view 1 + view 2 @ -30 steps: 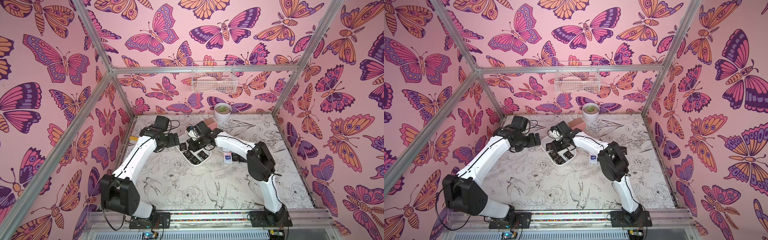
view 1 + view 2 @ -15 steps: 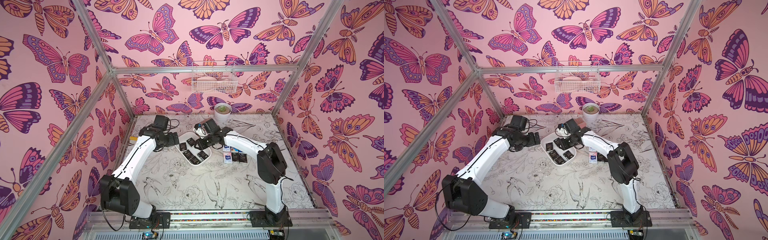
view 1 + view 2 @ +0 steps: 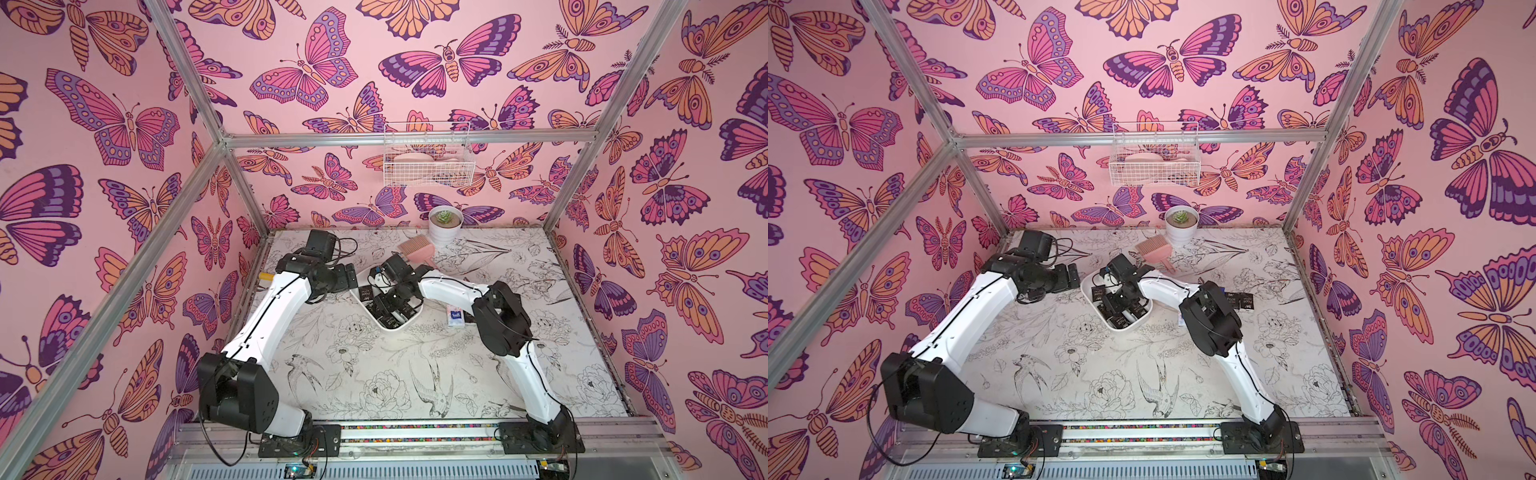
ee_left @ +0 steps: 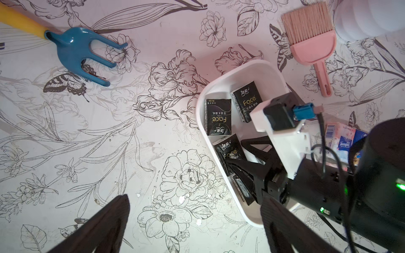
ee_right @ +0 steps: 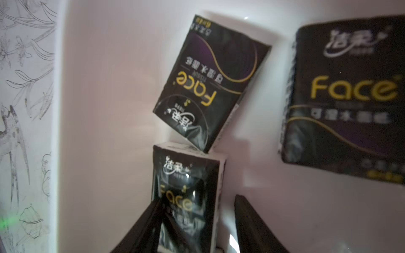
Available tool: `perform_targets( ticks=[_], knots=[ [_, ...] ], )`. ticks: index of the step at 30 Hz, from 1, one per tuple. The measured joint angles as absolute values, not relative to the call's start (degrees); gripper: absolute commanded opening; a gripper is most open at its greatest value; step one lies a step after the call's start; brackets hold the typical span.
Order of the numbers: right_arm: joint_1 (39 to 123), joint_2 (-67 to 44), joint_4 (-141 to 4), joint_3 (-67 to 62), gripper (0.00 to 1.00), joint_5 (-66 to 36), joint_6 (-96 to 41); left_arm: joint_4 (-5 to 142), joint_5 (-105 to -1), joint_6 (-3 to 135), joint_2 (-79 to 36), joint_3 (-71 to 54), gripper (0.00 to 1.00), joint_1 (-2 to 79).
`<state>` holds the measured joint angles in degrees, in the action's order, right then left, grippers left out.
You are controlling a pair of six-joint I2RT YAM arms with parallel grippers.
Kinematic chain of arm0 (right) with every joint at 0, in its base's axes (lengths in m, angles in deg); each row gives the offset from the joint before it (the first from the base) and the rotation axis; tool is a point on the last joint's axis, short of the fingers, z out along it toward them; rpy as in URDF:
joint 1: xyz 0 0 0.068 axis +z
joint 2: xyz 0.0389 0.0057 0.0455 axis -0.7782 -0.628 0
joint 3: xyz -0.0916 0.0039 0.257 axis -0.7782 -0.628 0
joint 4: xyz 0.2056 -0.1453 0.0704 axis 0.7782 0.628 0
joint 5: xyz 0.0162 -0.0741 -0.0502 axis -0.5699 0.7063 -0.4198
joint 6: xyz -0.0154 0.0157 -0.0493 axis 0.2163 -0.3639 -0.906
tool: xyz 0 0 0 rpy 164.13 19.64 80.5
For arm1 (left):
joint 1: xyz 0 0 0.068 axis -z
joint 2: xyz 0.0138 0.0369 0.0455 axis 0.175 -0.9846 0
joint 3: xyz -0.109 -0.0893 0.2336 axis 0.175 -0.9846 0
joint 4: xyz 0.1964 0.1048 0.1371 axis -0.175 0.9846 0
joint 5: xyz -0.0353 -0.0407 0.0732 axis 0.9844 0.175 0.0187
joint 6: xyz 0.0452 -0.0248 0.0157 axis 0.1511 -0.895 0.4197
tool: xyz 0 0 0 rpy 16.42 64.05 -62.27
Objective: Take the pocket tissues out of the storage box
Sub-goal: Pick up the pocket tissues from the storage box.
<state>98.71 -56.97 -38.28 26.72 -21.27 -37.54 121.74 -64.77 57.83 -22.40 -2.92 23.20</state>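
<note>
The storage box (image 3: 390,330) (image 3: 1121,328) is a shallow white tray at mid-table, its rim (image 4: 219,83) near my left arm. Several black pocket tissues lie in it (image 4: 217,117) (image 5: 210,85). My right gripper (image 3: 388,301) (image 3: 1117,305) (image 4: 235,151) (image 5: 199,198) reaches down into the box, open, its fingers on either side of one black packet (image 5: 186,175), with a gap on one side. A white-pink packet (image 3: 456,316) (image 4: 341,140) and black ones (image 3: 1239,300) lie on the table outside. My left gripper (image 3: 351,276) (image 4: 195,199) hangs open and empty beside the box.
A pink hand brush (image 3: 415,249) and a white plant pot (image 3: 445,224) stand behind the box. A white wire basket (image 3: 428,160) hangs on the back wall. A blue garden fork with a yellow handle (image 4: 81,50) lies by the left wall.
My right gripper has gone from shut to open, and its arm moved down into the box. The left arm has not moved.
</note>
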Motion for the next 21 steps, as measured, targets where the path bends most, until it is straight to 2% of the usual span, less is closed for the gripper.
perform_targets(
  ticks=[4, 7, 14, 21],
  knots=[
    [99.41, -58.26, -37.63, 29.08, 0.29, -20.66, -37.32, 121.74, -64.77, 57.85, -22.31, -2.94, 1.00, 23.20],
    [99.48, -58.44, -37.30, 29.80, 0.22, -20.14, -37.21, 121.74, -64.77, 57.85, -22.22, -2.94, 1.00, 23.18],
    [99.48, -56.43, -37.15, 28.45, 0.15, -19.13, -36.41, 121.74, -64.77, 57.83, -22.18, -2.94, 1.00, 23.05],
    [97.60, -46.55, -37.19, 22.92, 0.12, -18.15, -35.14, 121.74, -64.77, 57.85, -21.89, -2.94, 1.00, 22.66]
  ],
)
